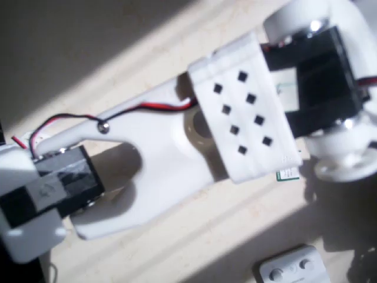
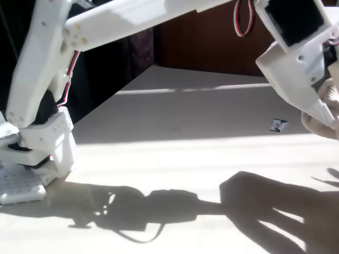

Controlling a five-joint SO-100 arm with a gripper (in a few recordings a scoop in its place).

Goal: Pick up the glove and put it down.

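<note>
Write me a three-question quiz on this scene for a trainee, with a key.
1. True or false: the green-and-white card lies on the table, outside the gripper.
2. In the fixed view, what hangs at the gripper's tip? A) the beige glove B) a cup C) a spoon
3. Name the thing with round knobs at the bottom edge of the overhead view.

Key: 1 true; 2 A; 3 the white box.
</note>
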